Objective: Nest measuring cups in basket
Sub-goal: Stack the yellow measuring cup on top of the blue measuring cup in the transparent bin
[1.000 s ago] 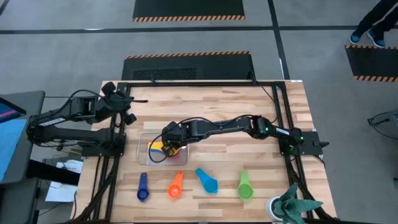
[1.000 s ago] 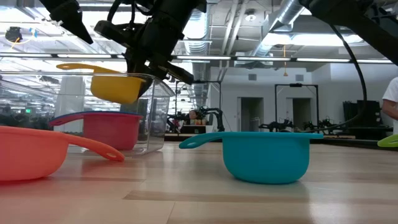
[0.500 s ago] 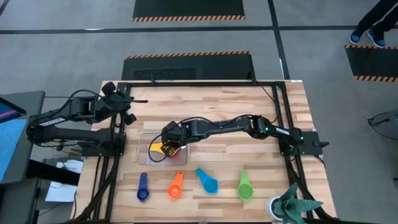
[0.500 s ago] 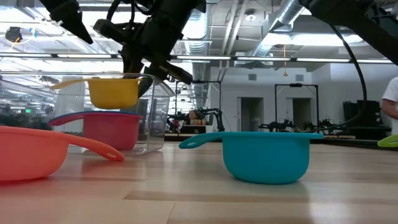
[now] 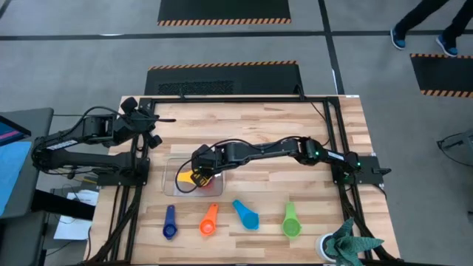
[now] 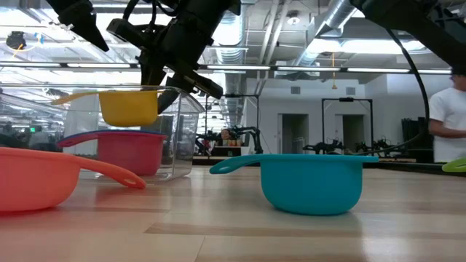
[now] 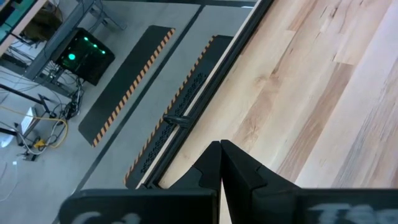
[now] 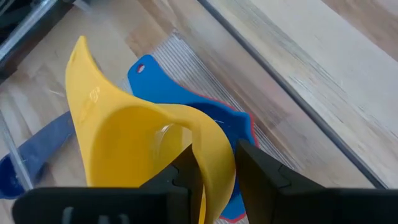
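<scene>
My right gripper [image 5: 199, 174] [image 8: 216, 163] is part open around the wall of the yellow cup [image 6: 129, 107] [image 8: 134, 140], which hovers at the top of the clear basket [image 5: 173, 186] [image 6: 186, 131]. Below it, in the basket, the blue cup [image 8: 186, 102] sits nested in the red cup [image 6: 131, 151]. The dark blue cup [image 5: 170, 222], orange cup [image 5: 209, 219], light blue cup [image 5: 246, 214] and green cup [image 5: 291, 220] rest on their bottoms in a row along the near edge. My left gripper [image 5: 151, 122] [image 7: 221, 155] waits shut at the far left corner. My right gripper holds the yellow cup by its wall [image 8: 217, 146], on the side opposite the handle [image 8: 84, 81]. One finger [image 8: 186, 177] is inside the bowl and the other [image 8: 258, 171] outside. It comes slanting down from the table's right. The cup is lifted clear, nearly level, over the nested cups.
A potted green plant [image 5: 347, 244] stands at the near right corner. Black frame rails [image 5: 236, 100] run along the far and side edges. Bare wood lies between the basket and the far edge. A person [image 6: 448, 116] stands in the room behind.
My right gripper has opened a little over the basket and tipped the yellow cup from a slant, handle raised, to nearly level. The cup now sits lower, within the basket's top. The left arm has kept still.
</scene>
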You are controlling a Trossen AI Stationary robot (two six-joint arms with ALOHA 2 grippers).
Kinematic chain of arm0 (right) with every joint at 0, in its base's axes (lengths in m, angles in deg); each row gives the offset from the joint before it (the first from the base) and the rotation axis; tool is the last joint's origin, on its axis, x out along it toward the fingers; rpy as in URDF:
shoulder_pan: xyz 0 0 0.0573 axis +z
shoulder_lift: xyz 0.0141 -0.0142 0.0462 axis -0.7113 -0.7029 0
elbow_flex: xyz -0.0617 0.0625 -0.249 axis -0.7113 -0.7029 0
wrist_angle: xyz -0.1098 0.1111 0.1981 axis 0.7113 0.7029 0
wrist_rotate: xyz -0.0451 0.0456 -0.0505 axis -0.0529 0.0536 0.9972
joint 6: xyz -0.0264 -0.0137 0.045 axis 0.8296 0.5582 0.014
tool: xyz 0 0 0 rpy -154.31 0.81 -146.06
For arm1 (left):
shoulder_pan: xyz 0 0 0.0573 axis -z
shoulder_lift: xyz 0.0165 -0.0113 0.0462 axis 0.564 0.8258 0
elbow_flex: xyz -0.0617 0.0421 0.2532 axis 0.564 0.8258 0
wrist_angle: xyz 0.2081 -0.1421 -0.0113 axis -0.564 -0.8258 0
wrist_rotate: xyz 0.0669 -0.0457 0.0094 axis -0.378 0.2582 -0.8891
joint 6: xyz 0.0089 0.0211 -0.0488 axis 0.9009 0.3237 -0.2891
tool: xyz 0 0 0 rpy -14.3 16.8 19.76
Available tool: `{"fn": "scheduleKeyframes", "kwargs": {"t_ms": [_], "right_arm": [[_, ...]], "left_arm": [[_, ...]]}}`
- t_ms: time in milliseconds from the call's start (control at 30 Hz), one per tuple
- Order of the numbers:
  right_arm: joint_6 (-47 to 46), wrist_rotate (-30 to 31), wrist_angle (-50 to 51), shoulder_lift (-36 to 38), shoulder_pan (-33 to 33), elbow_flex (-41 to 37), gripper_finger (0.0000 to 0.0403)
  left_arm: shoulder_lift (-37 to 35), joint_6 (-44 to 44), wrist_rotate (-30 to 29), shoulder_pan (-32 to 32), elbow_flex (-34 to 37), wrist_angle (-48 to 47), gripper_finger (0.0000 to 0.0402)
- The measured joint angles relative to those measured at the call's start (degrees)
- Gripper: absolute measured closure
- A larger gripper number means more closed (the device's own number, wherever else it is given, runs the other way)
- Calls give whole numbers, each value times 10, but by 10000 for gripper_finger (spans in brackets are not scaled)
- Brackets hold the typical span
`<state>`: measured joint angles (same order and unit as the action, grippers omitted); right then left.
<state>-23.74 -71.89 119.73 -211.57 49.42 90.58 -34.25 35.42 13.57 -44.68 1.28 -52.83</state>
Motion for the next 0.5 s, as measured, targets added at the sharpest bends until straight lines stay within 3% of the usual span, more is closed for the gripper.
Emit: {"fn": "scheduleKeyframes", "kwargs": {"t_ms": [500], "right_arm": [[-7, 0, 0, 0, -1, 0, 289]], "left_arm": [[0, 0, 0, 0, 0, 0, 402]]}}
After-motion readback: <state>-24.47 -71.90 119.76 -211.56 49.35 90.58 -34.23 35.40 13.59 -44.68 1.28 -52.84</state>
